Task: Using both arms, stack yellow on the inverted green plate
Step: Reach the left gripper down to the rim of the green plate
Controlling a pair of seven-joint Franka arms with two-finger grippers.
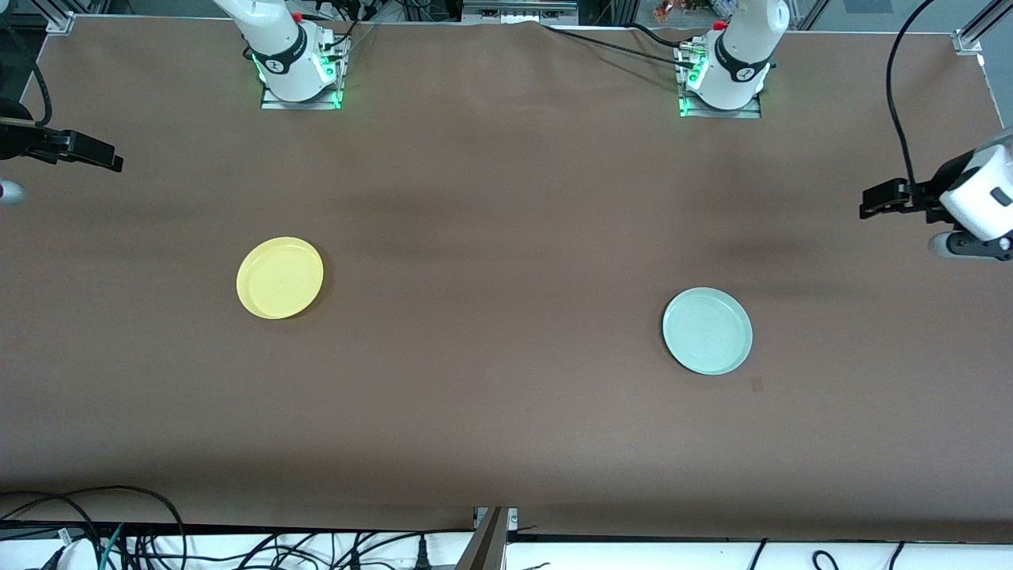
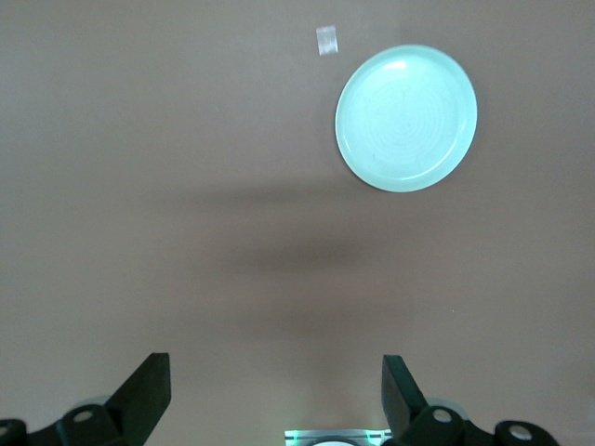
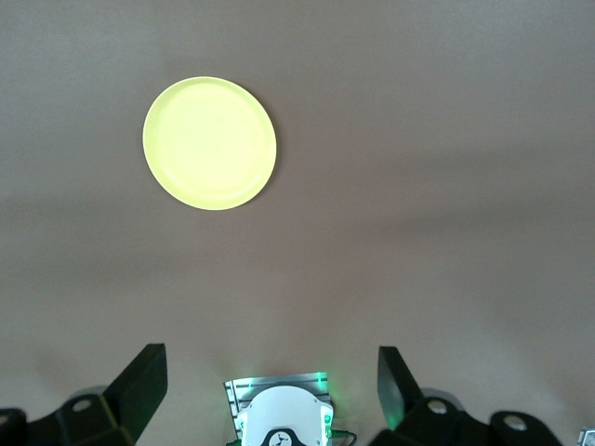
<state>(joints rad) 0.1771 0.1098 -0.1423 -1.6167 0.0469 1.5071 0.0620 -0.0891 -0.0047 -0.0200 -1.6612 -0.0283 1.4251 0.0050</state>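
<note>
The yellow plate (image 1: 280,277) lies flat on the brown table toward the right arm's end; it also shows in the right wrist view (image 3: 209,143). The green plate (image 1: 707,330) lies flat toward the left arm's end and shows in the left wrist view (image 2: 406,118). The two plates are far apart. My left gripper (image 1: 877,199) hangs high over the table's edge at the left arm's end, open and empty (image 2: 276,367). My right gripper (image 1: 103,156) hangs high over the edge at the right arm's end, open and empty (image 3: 271,358).
A small square mark (image 1: 756,384) is on the table beside the green plate, nearer to the front camera. The arm bases (image 1: 299,75) (image 1: 724,87) stand along the back edge. Cables lie below the table's front edge (image 1: 158,538).
</note>
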